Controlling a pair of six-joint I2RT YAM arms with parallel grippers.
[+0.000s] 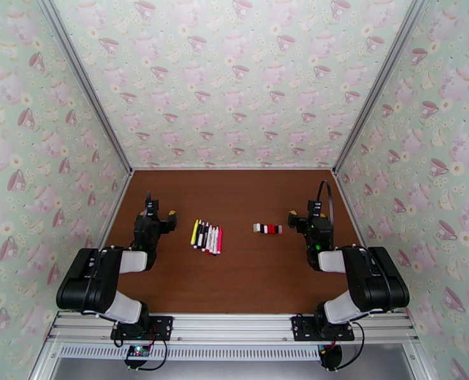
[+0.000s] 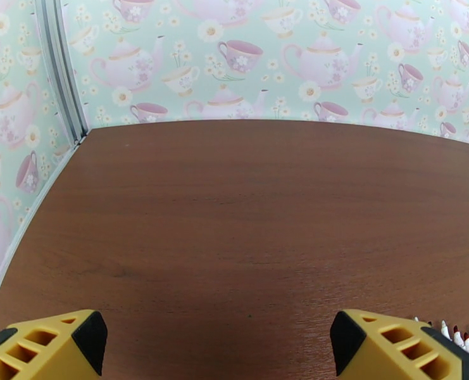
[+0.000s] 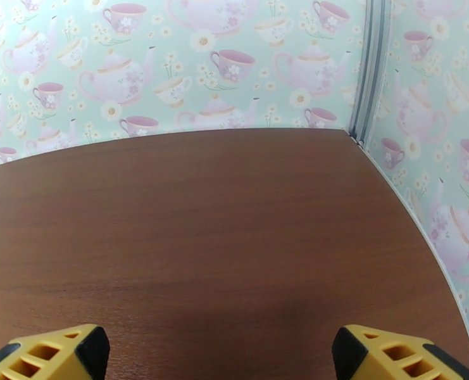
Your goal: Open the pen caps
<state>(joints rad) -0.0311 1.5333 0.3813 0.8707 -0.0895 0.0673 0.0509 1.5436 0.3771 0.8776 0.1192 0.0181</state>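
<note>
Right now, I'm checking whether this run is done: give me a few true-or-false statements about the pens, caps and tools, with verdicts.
1. The pens lie side by side near the left tool. True.
2. The pen caps sit on the pens. False: they lie in a separate row toward the right tool.
3. Both tools are open and empty. True.
4. The yellow pen is at the row's right end. False: it is at the left end in the top view.

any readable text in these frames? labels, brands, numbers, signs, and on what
Nothing legible.
pens: any print on the barrels is too small to read.
pen caps: too small to tell whether they are marked.
wallpaper: teapot and teacup pictures, no words.
</note>
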